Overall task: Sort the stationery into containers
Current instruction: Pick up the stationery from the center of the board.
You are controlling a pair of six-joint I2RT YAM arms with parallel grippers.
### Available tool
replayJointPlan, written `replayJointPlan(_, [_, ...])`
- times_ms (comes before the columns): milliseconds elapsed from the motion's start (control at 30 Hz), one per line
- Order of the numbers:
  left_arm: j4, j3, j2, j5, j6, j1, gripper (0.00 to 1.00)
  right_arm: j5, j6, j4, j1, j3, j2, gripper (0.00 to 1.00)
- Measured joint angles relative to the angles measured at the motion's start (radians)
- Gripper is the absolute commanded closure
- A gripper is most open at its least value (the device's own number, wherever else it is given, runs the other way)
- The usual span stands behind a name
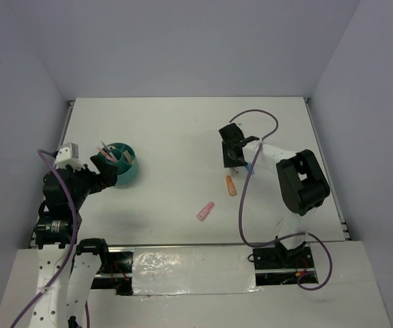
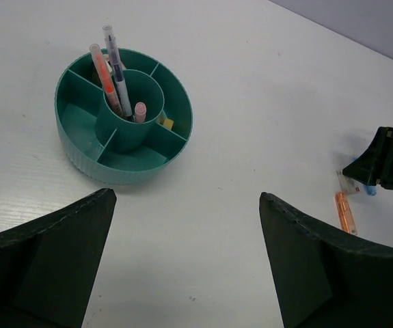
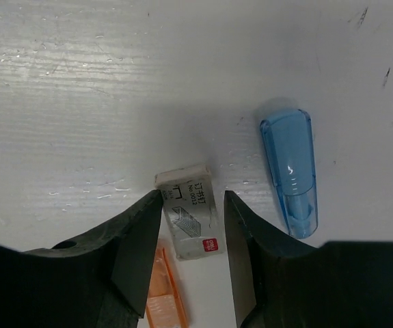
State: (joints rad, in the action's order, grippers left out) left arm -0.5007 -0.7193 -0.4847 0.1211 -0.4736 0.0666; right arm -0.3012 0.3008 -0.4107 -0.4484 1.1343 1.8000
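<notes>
The teal organiser [image 1: 130, 169] [image 2: 80, 147] stands at the left, with an orange pen [image 2: 99, 67], a thin grey pen [image 2: 117, 74] and a pink pen [image 2: 140, 109] upright in its middle cup. My left gripper [image 1: 106, 172] [image 2: 186, 198] is open and empty, just in front of it. My right gripper [image 1: 234, 157] [image 3: 191, 198] is low on the table, with its jaws open on either side of a small grey staple box [image 3: 189, 219]. The left finger touches the box and the right one stands a hair off. A blue cap [image 3: 290, 174] [image 1: 252, 166] lies beside it.
An orange piece [image 1: 231, 185] [image 3: 163, 294] [image 2: 345, 212] lies just near of the right gripper. A pink piece [image 1: 205, 211] lies nearer the table's front middle. Grey walls close in the table at the back and on both sides.
</notes>
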Motion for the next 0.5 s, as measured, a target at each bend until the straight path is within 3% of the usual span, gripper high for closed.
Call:
replayJointPlan(400, [0.000, 0.000, -0.008, 0.008, 0.000, 0.000, 0.01, 0.108, -0.026, 0.002, 0.027, 0.011, 0.041, 0.44])
replayJointPlan(500, [0.000, 0.000, -0.010, 0.008, 0.000, 0.000, 0.01, 0.131, -0.024, -0.001, 0.033, 0.011, 0.041, 0.66])
